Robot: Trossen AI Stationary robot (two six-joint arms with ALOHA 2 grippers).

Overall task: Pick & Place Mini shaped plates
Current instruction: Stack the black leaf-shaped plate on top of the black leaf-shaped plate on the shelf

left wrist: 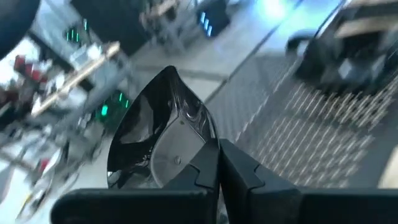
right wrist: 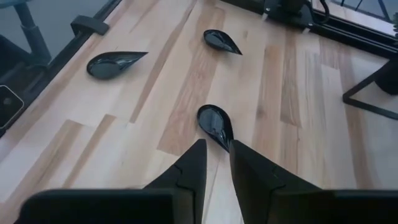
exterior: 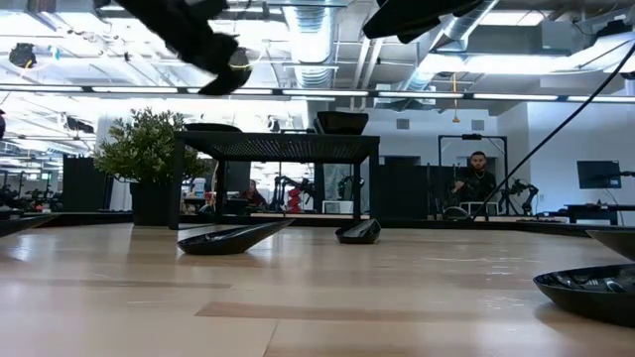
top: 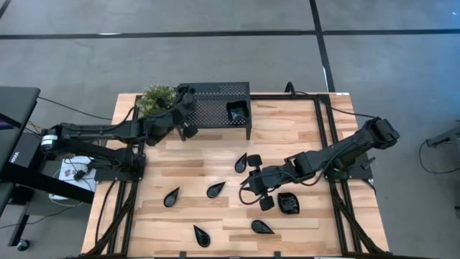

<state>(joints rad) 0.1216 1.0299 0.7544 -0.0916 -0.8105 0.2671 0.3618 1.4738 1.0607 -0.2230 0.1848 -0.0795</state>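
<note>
My left gripper (left wrist: pixel 217 171) is shut on a glossy black teardrop plate (left wrist: pixel 158 127), up in the air by the left end of the black perforated rack (top: pixel 208 108). A squarish plate (top: pixel 236 111) sits on top of the rack. My right gripper (right wrist: pixel 216 155) hangs above the table's middle, its fingers a narrow gap apart and holding nothing. Just past its fingertips a teardrop plate (right wrist: pixel 214 124) lies on the wood. More teardrop plates (top: pixel 172 196) (top: pixel 202 235) (top: pixel 241 162) (top: pixel 262 227) and a squarish one (top: pixel 288 203) lie flat on the table. My left gripper pinches the teardrop plate between its two fingers at the rim of the wide, rounded end (left wrist: pixel 186 155). The fingers reach out roughly level. The plate is lifted clear and stands tilted, its pointed end (left wrist: pixel 171 71) away from the fingers.
A green potted plant (top: pixel 157 97) stands at the rack's left end, close to my left gripper. In the low view a person (exterior: pixel 476 178) sits in the room behind the table. Bare wood lies between the rack and the scattered plates.
</note>
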